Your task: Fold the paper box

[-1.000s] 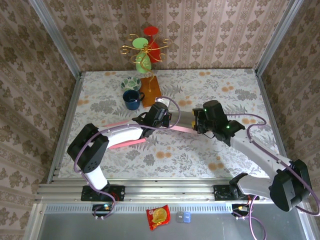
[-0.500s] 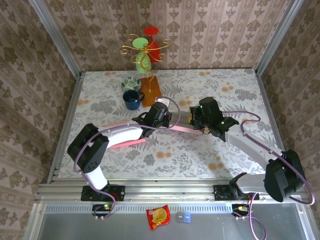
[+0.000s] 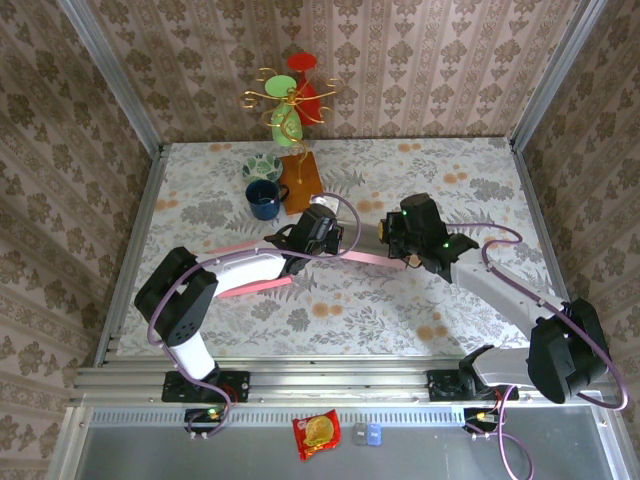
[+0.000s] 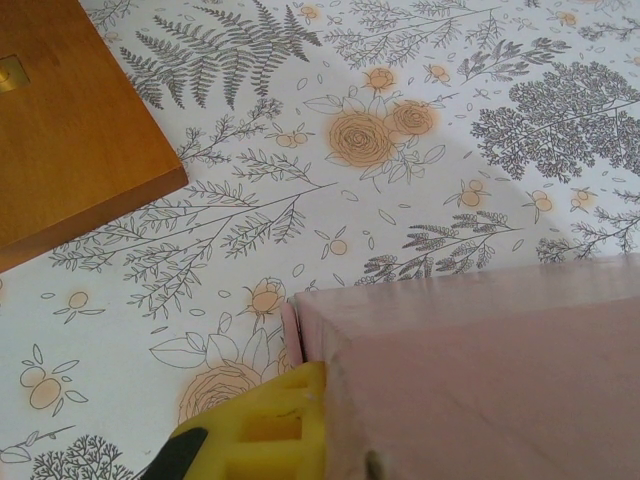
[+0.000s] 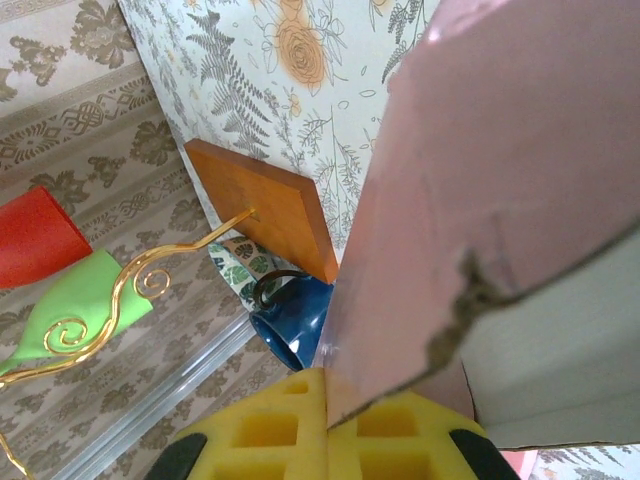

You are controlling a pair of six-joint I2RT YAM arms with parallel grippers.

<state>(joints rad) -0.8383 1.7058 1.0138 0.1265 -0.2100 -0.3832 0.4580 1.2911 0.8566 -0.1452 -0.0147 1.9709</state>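
The paper box [image 3: 368,259] is lying mid-tabletop [image 3: 450,170], spanning both arms. The left end effector [image 3: 338,243] is pinching shut on a pink panel, seemingly anchoring it. The right end effector [image 5: 328,418] is clamping a raised flap [image 5: 480,150], probably for creasing it over.

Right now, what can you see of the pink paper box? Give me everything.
The pink paper box lies across the middle of the table. It is thin card, mostly flat, pink outside and pale grey-white inside. One flap stands raised, its edge ragged, pinched between the pads of the right gripper. The left gripper is shut on another corner, a yellow pad against the edge.
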